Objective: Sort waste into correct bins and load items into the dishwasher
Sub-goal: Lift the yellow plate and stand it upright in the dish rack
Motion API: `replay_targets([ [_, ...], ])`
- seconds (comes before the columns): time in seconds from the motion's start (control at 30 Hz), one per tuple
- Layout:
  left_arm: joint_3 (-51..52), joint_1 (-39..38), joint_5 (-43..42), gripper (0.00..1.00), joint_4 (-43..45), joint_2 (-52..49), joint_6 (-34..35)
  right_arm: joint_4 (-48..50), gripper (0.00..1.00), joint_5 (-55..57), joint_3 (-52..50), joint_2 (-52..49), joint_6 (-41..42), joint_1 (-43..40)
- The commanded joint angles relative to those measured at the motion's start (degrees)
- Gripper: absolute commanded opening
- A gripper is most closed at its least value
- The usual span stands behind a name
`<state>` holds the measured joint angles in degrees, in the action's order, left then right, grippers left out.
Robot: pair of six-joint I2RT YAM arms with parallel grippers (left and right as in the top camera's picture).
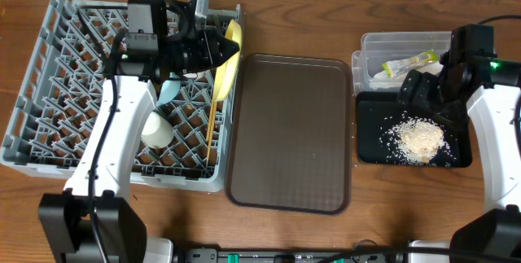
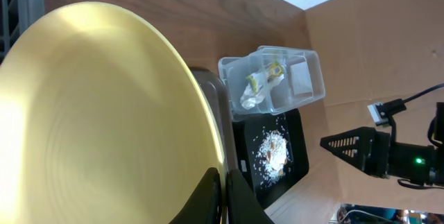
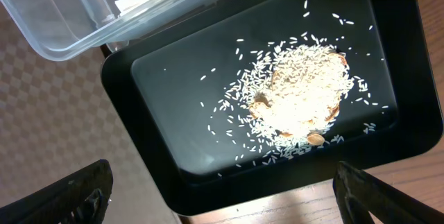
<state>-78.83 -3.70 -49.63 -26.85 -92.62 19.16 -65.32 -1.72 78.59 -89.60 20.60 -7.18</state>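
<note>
Since the round pale-yellow plate (image 1: 230, 72) is held on edge at the right-hand side of the large grey plastic dish rack (image 1: 49, 76), which occupies the left end of the counter, the step in hand is judged to be seating the plate between the pegs. The left tool (image 2: 223, 196) is seen closed on the plate's rim, which is pinched between its fingers.

It is advised that the plate be kept upright and lowered straight into one slot between peg rows. It should be kept clear of the wooden chopsticks (image 1: 212, 129) lying just beside it in the rack. Release should be made only once the pegs bear the plate, and the tool should be drawn straight up so that the plate is not tipped.

The right tool (image 3: 232, 189) is spread wide and holds nothing. It is placed over the shallow black rectangular tray (image 1: 370, 149) at the right end of the counter.

Counted:
- **In the rack:** one plate, one light-blue bowl (image 1: 169, 90) partly hidden by the arm, one small white cup (image 1: 157, 130), and chopsticks that cannot be told apart as two. No white bowl can be made out.
- **Bins:** two.
  - In the black tray there is one heap of pale rice-like scraps (image 1: 419, 139) with stray grains around it.
  - In the clear rectangular plastic tub (image 1: 383, 51) there are one green-and-yellow snack wrapper (image 1: 409, 63) and one crumpled white napkin (image 2: 300, 78).
- **Mid-counter:** one large brown serving tray (image 1: 289, 133), with nothing seen on it.
</note>
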Motion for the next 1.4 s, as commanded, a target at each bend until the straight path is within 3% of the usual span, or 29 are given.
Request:
replay_targets([
  [0.0, 0.15, 0.17, -0.46, 0.38, 0.13, -0.50, -0.11, 0.02, 0.99, -0.24, 0.15, 0.46, -0.07, -0.13],
  [0.03, 0.15, 0.17, 0.48, 0.68, 0.13, -0.50, -0.46, 0.00, 0.99, -0.24, 0.15, 0.46, -0.09, -0.13],
  [0.07, 0.15, 0.17, 1.95, 0.84, 0.13, -0.50, -0.87, -0.02, 0.99, -0.24, 0.15, 0.46, -0.09, -0.13],
  [0.5, 0.15, 0.15, 12.61, 0.86, -0.57, 2.60, -7.17, 0.20, 0.99, -0.26, 0.15, 0.46, -0.11, -0.13],
  [0.67, 0.15, 0.15, 22.25, 0.87, -3.80, 6.64, -10.23, 2.16, 0.99, -1.70, 0.15, 0.46, -0.09, 0.26],
  [1.0, 0.15, 0.15, 34.32, 0.87, -10.80, 9.70, -12.04, 22.36, 0.99, -11.21, 0.15, 0.46, -4.57, 3.32],
  [1.2, 0.17, 0.15, 44.37, 0.87, -19.85, 9.53, -11.39, 30.42, 0.99, -11.19, 0.15, 0.46, -9.14, 5.88],
  [1.37, 0.17, 0.15, 46.27, 0.87, -29.59, 9.53, -11.41, 23.41, 0.99, -10.08, 0.13, 0.46, -9.05, 5.70],
])
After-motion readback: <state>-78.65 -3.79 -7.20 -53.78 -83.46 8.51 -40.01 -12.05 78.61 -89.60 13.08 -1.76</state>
